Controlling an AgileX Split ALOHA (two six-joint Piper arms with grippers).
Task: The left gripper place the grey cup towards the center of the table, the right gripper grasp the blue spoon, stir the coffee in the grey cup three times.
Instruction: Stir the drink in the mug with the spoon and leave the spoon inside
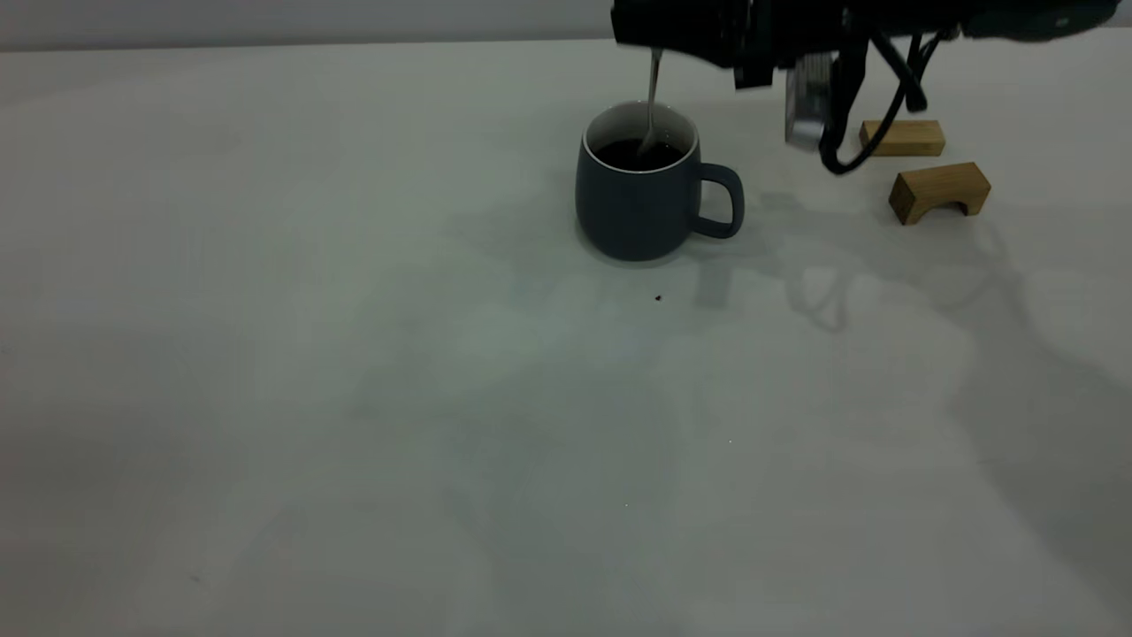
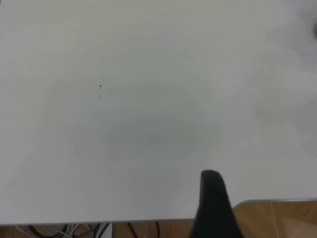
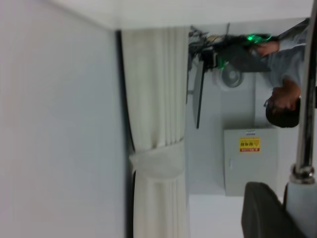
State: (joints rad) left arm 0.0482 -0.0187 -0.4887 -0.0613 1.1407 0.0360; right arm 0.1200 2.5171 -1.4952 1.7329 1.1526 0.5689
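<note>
The grey cup stands upright on the table, right of the middle toward the back, its handle pointing right. Dark coffee fills it. The blue spoon hangs almost straight down into the coffee, with only its metal neck showing below my right gripper, which is shut on it at the top edge. In the right wrist view the pale handle sits against a black finger. My left gripper is out of the exterior view; its wrist view shows one lone finger over bare table, holding nothing.
Two tan wooden blocks lie right of the cup, under a hanging black cable. A dark speck sits in front of the cup. The table edge and floor show in the left wrist view. A person is far behind.
</note>
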